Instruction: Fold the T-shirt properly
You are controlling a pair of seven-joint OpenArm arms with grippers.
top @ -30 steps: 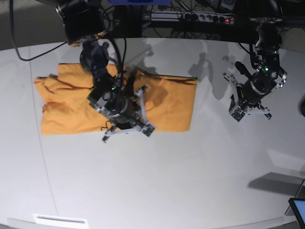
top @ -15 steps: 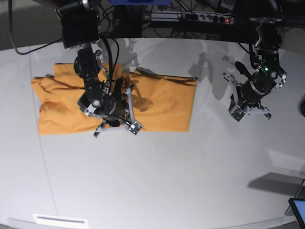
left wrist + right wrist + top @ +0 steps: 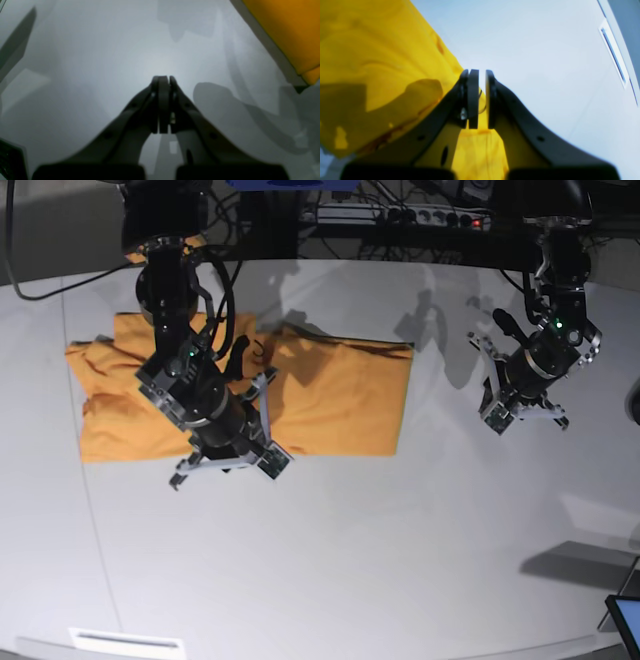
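Moving the right gripper above the T-shirt

At nine o'clock our right gripper (image 3: 228, 465) has its jaws shut above the T-shirt (image 3: 330, 395), empty. The shirt lies flat at ten o'clock on the surface (image 3: 400, 560). Left gripper (image 3: 525, 415), at three o'clock, jaws together, empty.

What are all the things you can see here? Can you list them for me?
T-shirt: one, orange-yellow, lying on the table's far left in the base view.
Table: one, white-grey, under everything.
Power strip: one, dark, behind the table's far edge.
Cables: several, black, along the back.
Screen corner: one, blue, bottom right.
Left gripper: one, black, shut, over bare table.
Right gripper: one, black, shut, empty, above the T-shirt.
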